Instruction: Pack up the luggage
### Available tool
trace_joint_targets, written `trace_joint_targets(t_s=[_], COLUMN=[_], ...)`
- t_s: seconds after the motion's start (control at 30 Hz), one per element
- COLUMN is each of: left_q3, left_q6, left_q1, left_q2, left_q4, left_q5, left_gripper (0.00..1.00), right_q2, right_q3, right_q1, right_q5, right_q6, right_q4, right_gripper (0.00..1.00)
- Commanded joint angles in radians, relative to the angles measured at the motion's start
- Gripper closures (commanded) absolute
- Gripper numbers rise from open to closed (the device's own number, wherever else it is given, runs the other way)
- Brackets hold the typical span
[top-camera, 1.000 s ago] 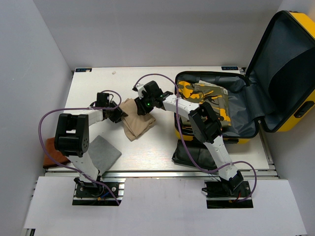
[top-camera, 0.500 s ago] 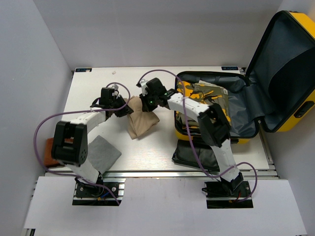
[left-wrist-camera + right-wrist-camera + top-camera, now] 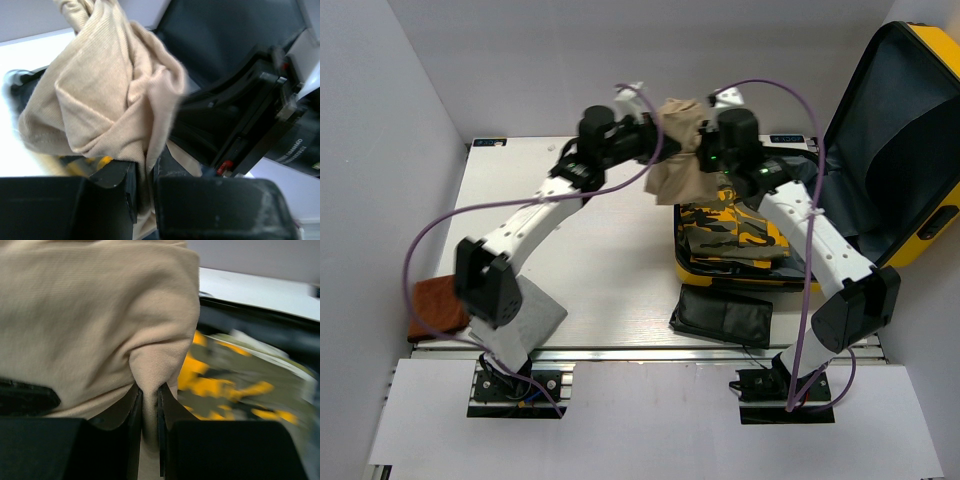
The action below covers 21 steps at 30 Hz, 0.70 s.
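Beige ribbed cloth garment (image 3: 678,150): held aloft at upper centre, pinched by left fingers (image 3: 75,205) and by right fingers (image 3: 225,450). Yellow hard-shell suitcase (image 3: 932,238): laid open at right, camouflage-print clothing (image 3: 725,235) inside. Step judged: transfer. Next required: garment carried over the compartment, lowered, released.

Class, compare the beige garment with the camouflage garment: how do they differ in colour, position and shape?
Colour: the beige garment is plain tan; the camouflage garment is patterned orange and olive.
Position: the beige garment hangs lifted, pinched by the left gripper and right gripper; the camouflage garment lies inside the luggage.
Shape: the beige garment is bunched; the camouflage garment lies roughly flat.
Both are soft fabric.
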Motion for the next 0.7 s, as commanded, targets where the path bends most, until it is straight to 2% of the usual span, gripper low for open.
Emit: trace_joint_targets(t_s=[0.0, 0.1, 0.13, 0.17, 0.2, 0.23, 0.27, 0.43, 0.57, 0.67], left_q3=[0.256, 0.475, 0.614, 0.671, 0.711, 0.727, 0.716, 0.739, 0.775, 0.772], left_q6=[0.015, 0.004, -0.011, -0.022, -0.062, -0.083, -0.114, -0.172, -0.188, -0.192], left_q1=[-0.096, -0.171, -0.187, -0.200, -0.223, -0.234, -0.243, -0.302, -0.343, -0.357], left_q2=[0.205, 0.365, 0.475, 0.523, 0.563, 0.612, 0.628, 0.740, 0.824, 0.869], left_q4=[-0.062, -0.141, -0.149, -0.135, -0.114, -0.080, 0.010, 0.206, 0.363, 0.401], left_q5=[0.062, 0.016, 0.005, 0.012, 0.005, -0.001, -0.020, -0.102, -0.159, -0.221], left_gripper=[1.00, 1.00, 1.00, 1.00, 1.00, 1.00, 1.00, 1.00, 1.00, 0.99], right_q2=[-0.042, -0.082, -0.091, -0.094, -0.096, -0.093, -0.079, -0.031, -0.019, -0.011], right_q3=[-0.065, -0.105, -0.114, -0.122, -0.123, -0.116, -0.105, -0.056, -0.076, -0.083], right_q1=[-0.172, -0.320, -0.346, -0.375, -0.456, -0.484, -0.563, -0.704, -0.762, -0.785], right_q5=[0.149, 0.132, 0.116, 0.093, 0.086, 0.074, 0.063, 0.013, -0.026, -0.024], right_q6=[0.003, -0.027, -0.038, -0.053, -0.073, -0.087, -0.104, -0.176, -0.193, -0.204], right_q4=[-0.115, -0.169, -0.180, -0.184, -0.190, -0.198, -0.225, -0.279, -0.289, -0.273], right_gripper=[1.00, 1.00, 1.00, 1.00, 1.00, 1.00, 1.00, 1.00, 1.00, 1.00])
